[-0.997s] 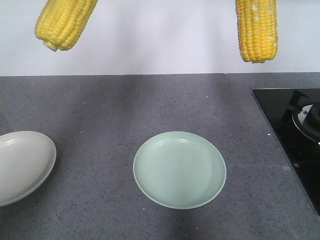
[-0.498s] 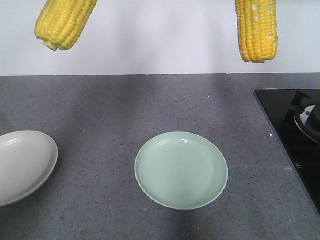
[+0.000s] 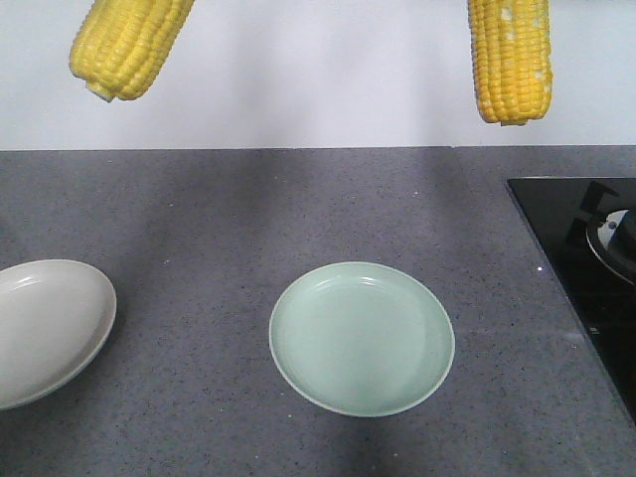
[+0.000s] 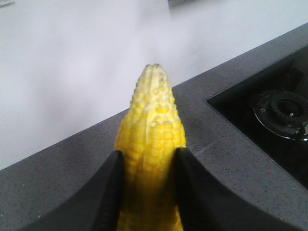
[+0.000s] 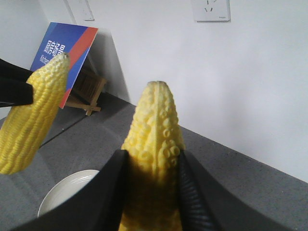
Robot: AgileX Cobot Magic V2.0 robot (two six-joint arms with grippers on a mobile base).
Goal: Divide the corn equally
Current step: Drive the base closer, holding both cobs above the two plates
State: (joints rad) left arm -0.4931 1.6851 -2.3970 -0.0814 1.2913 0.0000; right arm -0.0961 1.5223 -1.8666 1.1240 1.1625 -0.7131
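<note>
**Desk:** Grey speckled countertop (image 3: 199, 219) against a plain white wall (image 3: 318, 70); what does the front view carry, and how far along is the job?

**Photographer:** Two plates on the counter, both bare; a pale green plate (image 3: 362, 397) just below centre, a cream plate (image 3: 84, 343) cut by the frame at 9 o'clock; a black hob (image 3: 556, 238) at 3 o'clock. Two cobs hang high against the wall, well above the plates; the left cob (image 3: 127, 45) at 11 o'clock, tilted; the right cob (image 3: 510, 60) at 1 o'clock, nearly upright. No corn lies on either plate, so I judge the sharing-out not yet begun in what shows; both cobs remain to be lowered, and any further corn is out of frame.

**Desk:** And the pincers?

**Photographer:** Left gripper (image 4: 147, 192) is clamped on its cob; black fingers (image 4: 113, 187) press both flanks at mid-length, parted only by the cob's thickness, pointed tip projecting at 12 o'clock; the hob's burner (image 4: 281, 113) sits beyond at 3 o'clock. Right gripper (image 5: 151, 192) likewise grips its cob, fingers (image 5: 195, 192) tight on either side, tip clear at 12 o'clock; from its camera the other cob shows at 9 o'clock, the cream plate at 7 o'clock, a blue-and-red sign (image 5: 65, 48) leaning against the wall at 11 o'clock.
</note>
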